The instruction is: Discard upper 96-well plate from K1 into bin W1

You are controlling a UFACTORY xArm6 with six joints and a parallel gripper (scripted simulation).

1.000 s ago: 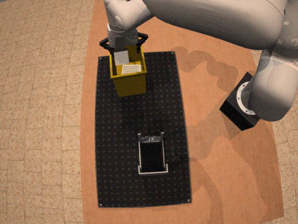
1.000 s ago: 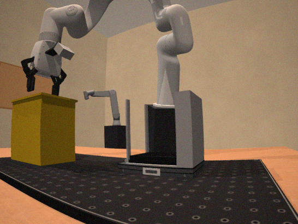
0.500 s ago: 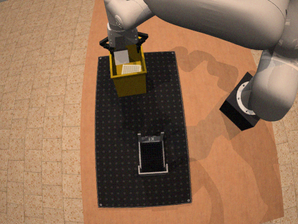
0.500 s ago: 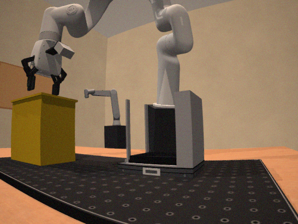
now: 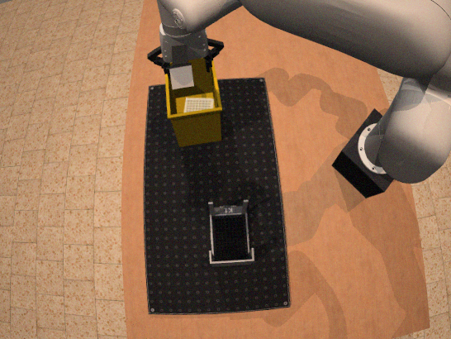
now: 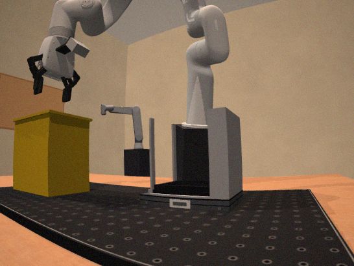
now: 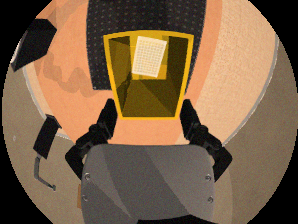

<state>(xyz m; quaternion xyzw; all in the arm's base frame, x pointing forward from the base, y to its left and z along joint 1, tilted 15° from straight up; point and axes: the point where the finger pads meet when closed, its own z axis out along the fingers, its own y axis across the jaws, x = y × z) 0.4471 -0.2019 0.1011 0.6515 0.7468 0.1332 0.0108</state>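
Note:
A white 96-well plate (image 5: 198,104) lies inside the yellow bin W1 (image 5: 195,112), well below its rim; it also shows in the wrist view (image 7: 150,58) at the bottom of the bin (image 7: 148,76). The bin (image 6: 51,152) stands upright at the far end of the black mat. My gripper (image 6: 52,87) is open and empty, above the bin's mouth; its fingers show in the wrist view (image 7: 148,125). The rack K1 (image 5: 230,232) stands near the mat's near end with a dark plate on its lowest level (image 6: 181,188).
The arm's black base (image 5: 363,157) stands to the right of the mat. A second small arm on a black block (image 6: 136,143) stands in the background behind the rack. The black perforated mat (image 5: 215,198) lies on an orange table.

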